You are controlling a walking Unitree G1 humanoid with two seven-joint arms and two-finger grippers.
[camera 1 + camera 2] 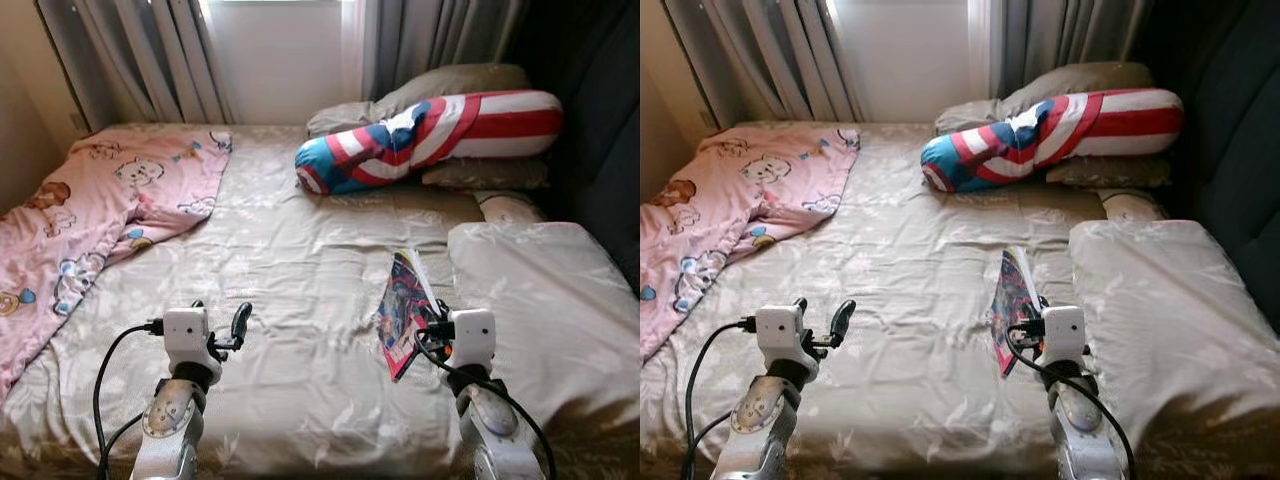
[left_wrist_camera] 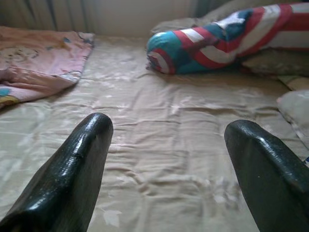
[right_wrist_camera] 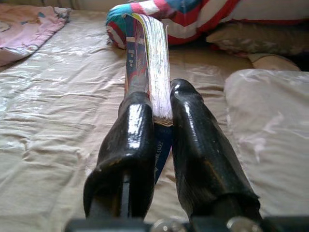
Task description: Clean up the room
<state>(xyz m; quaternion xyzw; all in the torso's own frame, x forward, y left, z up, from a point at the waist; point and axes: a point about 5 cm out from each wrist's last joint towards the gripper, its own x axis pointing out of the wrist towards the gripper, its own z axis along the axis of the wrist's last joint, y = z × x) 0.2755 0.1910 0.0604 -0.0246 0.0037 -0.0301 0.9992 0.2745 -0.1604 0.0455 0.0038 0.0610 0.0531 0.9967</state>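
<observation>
**Robot holds a book over the bed**

The robot stands at the side of a bed [image 1: 300,300] with a shiny tan sheet. Its 2 arms reach out over the sheet.

The right gripper [image 3: 161,116] holds a book [image 1: 405,310]. Its 2 black fingers [image 3: 128,140] are squeezed tight on the book, 1 on each side. The book stands on its edge, up off the sheet, with the pages facing up in the right wrist view. The cover is bright, with red and blue on it. The book is on the right side of the bed, just beside a big tan pillow [image 1: 540,300].

The left gripper [image 1: 235,325] is over the left part of the bed. Its 2 fingers [image 2: 72,174] are spread wide apart and hold nothing. The sheet shows between them.

A pink blanket [image 1: 90,215] with little bears on it lies on the far left side of the bed. It hangs off the edge.

A long round pillow [image 1: 430,135] lies at the head of the bed. It has red and white stripes and a blue end. It rests on 2 flat tan pillows [image 1: 450,85].

Gray curtains [image 1: 150,60] hang behind the bed, on both sides of a bright window [image 1: 280,55].
</observation>
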